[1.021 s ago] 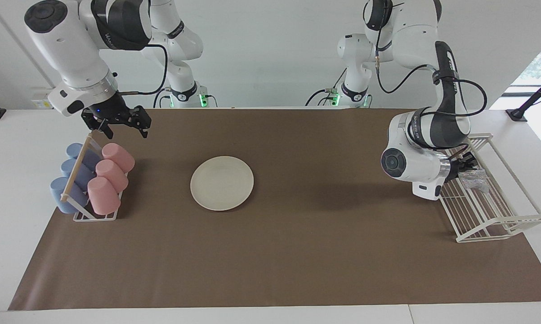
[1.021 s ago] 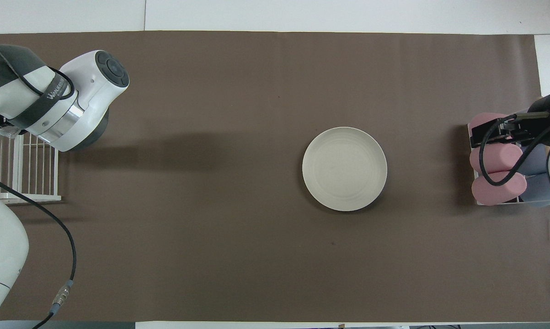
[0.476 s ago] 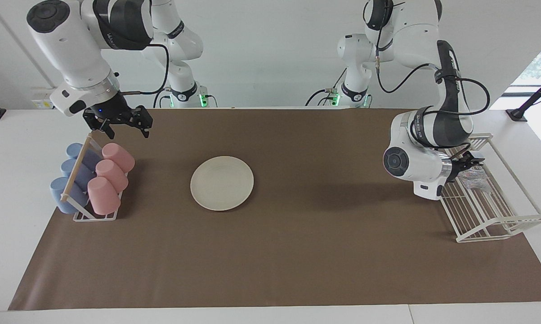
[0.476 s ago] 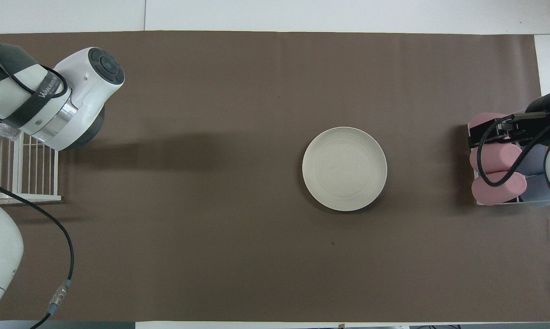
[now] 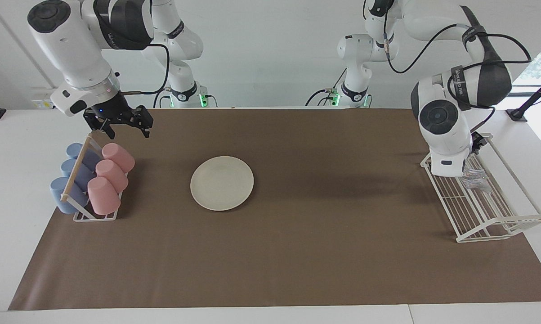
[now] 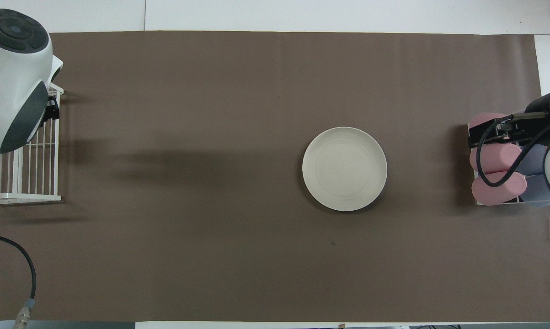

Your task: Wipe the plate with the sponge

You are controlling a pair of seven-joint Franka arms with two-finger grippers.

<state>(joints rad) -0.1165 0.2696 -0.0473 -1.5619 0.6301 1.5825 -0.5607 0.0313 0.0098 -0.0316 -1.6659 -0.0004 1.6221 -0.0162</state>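
The cream-white plate (image 5: 221,183) (image 6: 344,168) lies flat on the brown mat, with nothing on it. The silvery mesh sponge (image 5: 475,179) lies loose on the wires of the white rack (image 5: 490,211) at the left arm's end of the table. The left arm's wrist hides the sponge in the overhead view. My left gripper (image 5: 478,143) (image 6: 52,108) hangs above the rack, raised clear of the sponge and mostly covered by its own wrist. My right gripper (image 5: 125,129) (image 6: 494,132) stands open and holds nothing, up over the cup rack.
A small rack (image 5: 83,211) with pink cups (image 5: 104,195) and blue cups (image 5: 63,193) stands at the right arm's end of the table. The brown mat (image 5: 297,252) covers most of the tabletop. A black cable (image 6: 14,256) crosses the overhead view's corner.
The left arm has lifted and swung up away from the sponge, which stays lying in the white rack. The right arm has barely shifted.
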